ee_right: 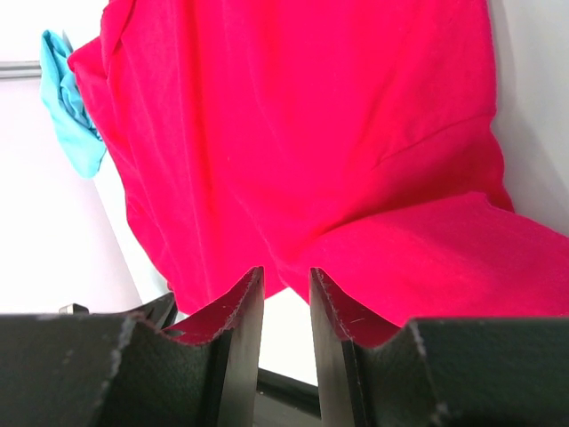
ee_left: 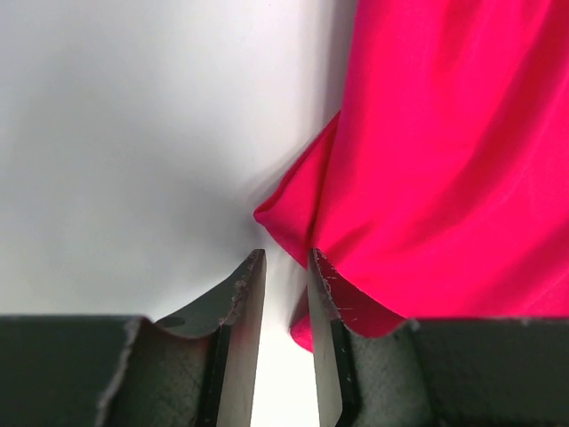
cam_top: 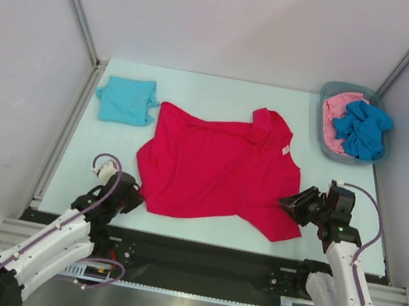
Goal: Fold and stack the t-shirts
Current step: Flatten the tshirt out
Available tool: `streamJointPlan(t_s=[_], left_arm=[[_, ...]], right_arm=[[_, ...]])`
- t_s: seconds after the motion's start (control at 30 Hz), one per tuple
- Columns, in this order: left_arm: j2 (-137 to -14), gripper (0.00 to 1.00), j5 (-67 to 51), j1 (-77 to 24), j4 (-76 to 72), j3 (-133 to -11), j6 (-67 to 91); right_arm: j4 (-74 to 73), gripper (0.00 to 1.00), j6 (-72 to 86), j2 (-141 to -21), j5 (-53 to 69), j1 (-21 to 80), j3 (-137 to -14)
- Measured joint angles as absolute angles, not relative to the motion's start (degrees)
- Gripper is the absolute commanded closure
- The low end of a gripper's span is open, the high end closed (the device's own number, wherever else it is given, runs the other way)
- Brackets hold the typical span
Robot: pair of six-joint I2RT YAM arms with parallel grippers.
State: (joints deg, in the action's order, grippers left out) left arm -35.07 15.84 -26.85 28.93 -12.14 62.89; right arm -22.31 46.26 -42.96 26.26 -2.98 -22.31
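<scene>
A bright red t-shirt [cam_top: 218, 167] lies spread and rumpled in the middle of the table. A light teal t-shirt [cam_top: 127, 100] lies folded at the back left. My left gripper [cam_top: 136, 195] sits at the red shirt's near left corner. In the left wrist view its jaws [ee_left: 284, 253] stand a narrow gap apart, with the red corner [ee_left: 444, 160] just beyond the right tip and bare table between them. My right gripper [cam_top: 288, 202] is at the shirt's near right edge. Its jaws [ee_right: 286, 271] are also slightly apart, red cloth [ee_right: 311, 133] at their tips, none gripped.
A grey bin [cam_top: 320, 114] at the back right holds a pink shirt [cam_top: 337, 109] and a deeper blue shirt [cam_top: 363, 129]. White walls and metal frame posts close in the table. The teal shirt [ee_right: 67, 98] shows at the right wrist view's upper left.
</scene>
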Motion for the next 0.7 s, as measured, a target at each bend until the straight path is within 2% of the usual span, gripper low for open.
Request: streamJointPlan(t_s=[0.4, 0.7], left_arm=[[-37.5, 0.69, 16.5, -26.7, 29.2, -13.2, 62.8], [-43.1, 0.68, 16.0, -23.9, 23.8, -14.1, 60.7]], right_arm=[[-22.4, 0.68, 46.5, -41.0, 28.3, -3.8, -22.1], [-22.4, 0.68, 46.7, -38.4, 30.1, -4.0, -20.7]])
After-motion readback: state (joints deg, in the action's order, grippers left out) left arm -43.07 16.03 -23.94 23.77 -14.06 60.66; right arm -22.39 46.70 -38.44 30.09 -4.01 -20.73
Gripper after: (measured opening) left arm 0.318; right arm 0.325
